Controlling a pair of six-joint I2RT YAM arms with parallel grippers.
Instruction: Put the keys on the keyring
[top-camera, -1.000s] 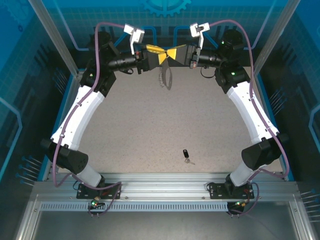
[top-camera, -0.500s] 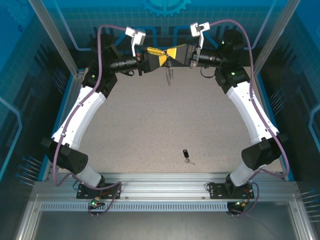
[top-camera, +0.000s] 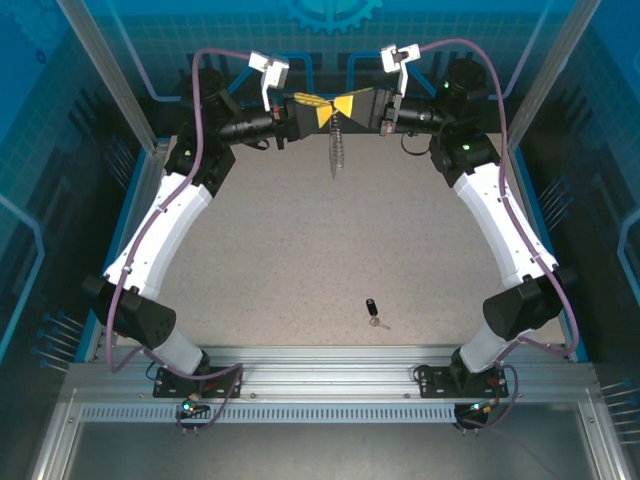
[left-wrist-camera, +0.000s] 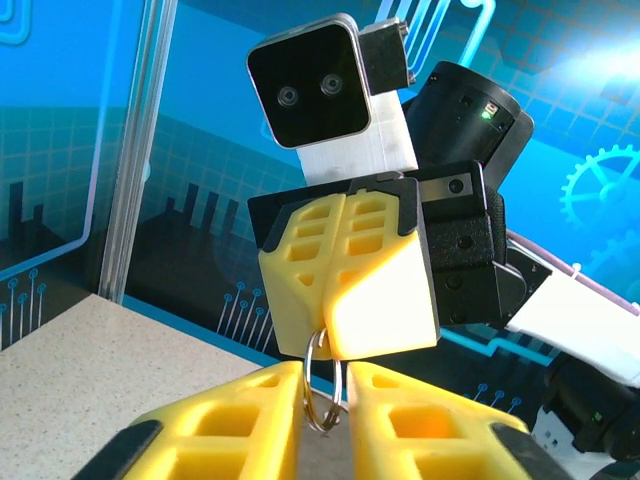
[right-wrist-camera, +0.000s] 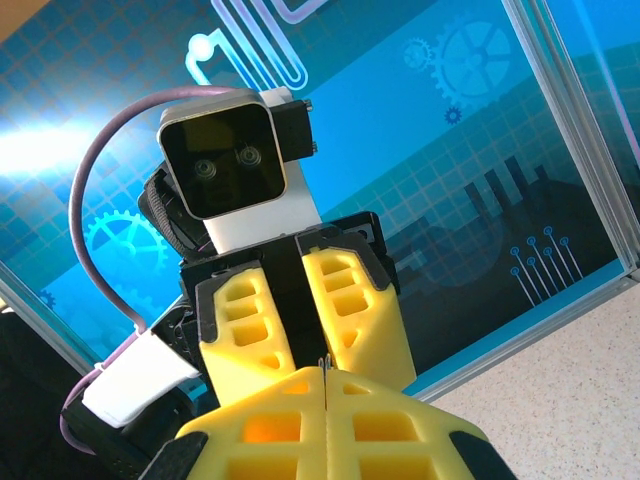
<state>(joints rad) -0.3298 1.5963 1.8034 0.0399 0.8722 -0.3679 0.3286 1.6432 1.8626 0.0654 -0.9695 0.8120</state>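
speckled table (top-camera: 300, 240) bears one small key (top-camera: 372, 308).

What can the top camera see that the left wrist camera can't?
From the top: the little key lying on the table and the beaded chain dangling. From the left wrist: the thin keyring, held in the shut right fingers, sitting between the left fingers. Both: the yellow fingers of the two arms meeting tip to tip.

Bare worktop (top-camera: 300, 240) is passable all round the key (top-camera: 372, 309) at six o'clock; meeting fingers (top-camera: 320, 110) and dangling chain (top-camera: 335, 155) block twelve o'clock.
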